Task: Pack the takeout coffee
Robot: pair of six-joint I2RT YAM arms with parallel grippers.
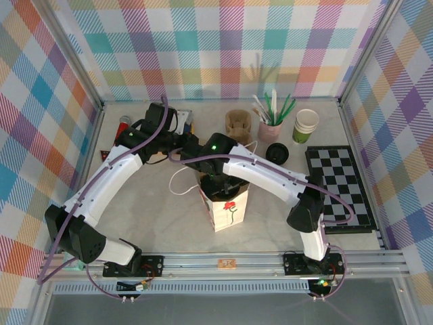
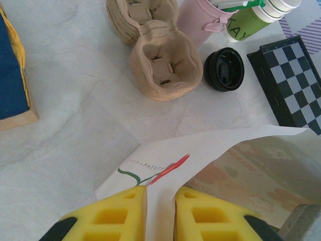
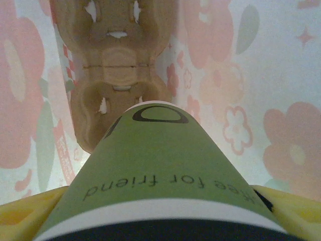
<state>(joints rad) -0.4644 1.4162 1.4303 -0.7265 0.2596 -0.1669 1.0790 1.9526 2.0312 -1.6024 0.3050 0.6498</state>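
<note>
The takeout coffee (image 3: 155,160), a green paper cup with a black lid at its near end, hangs inside the white paper bag (image 1: 226,210). My right gripper (image 3: 160,208) is shut on it, a yellow finger (image 3: 30,213) on each side. Below the cup, a brown cardboard cup carrier (image 3: 118,75) lies on the bag's bottom, between flower-printed inner walls (image 3: 261,75). My left gripper (image 2: 160,196) is opening at the bag's upper edge (image 2: 165,165), with the paper loose between its yellow pads and the mouth open. In the top view the right arm (image 1: 264,172) reaches down into the bag.
Behind the bag stand a stack of cardboard carriers (image 1: 238,124), a pink cup of stirrers (image 1: 270,128), a lidless stack of green-and-cream cups (image 1: 305,126) and a loose black lid (image 1: 277,153). A chessboard (image 1: 342,186) lies at the right. A blue, wood-framed box (image 2: 10,75) sits at the left.
</note>
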